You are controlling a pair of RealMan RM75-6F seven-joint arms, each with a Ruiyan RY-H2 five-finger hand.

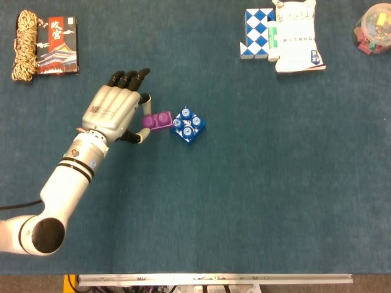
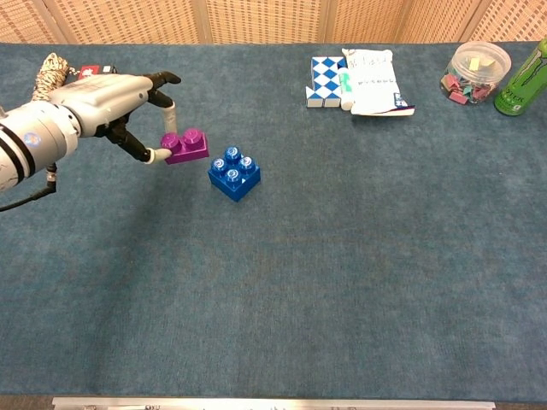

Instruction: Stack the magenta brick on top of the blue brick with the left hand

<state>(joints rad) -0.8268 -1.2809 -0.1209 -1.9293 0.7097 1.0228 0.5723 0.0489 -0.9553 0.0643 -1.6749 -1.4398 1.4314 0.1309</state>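
Observation:
My left hand (image 1: 115, 110) (image 2: 115, 102) pinches the magenta brick (image 1: 158, 121) (image 2: 188, 146) between thumb and a finger and holds it above the table. The brick hangs just left of the blue brick (image 1: 187, 125) (image 2: 234, 172), nearly at its edge in the head view and slightly above it in the chest view. The blue brick sits on the teal table, studs up, turned like a diamond. Neither view shows my right hand.
At the back left lie a coil of rope (image 1: 25, 44) and a small red box (image 1: 58, 45). At the back right lie a blue-white checkered puzzle (image 1: 258, 32), a white packet (image 1: 295, 36), a clear jar (image 1: 373, 28) and a green can (image 2: 523, 79).

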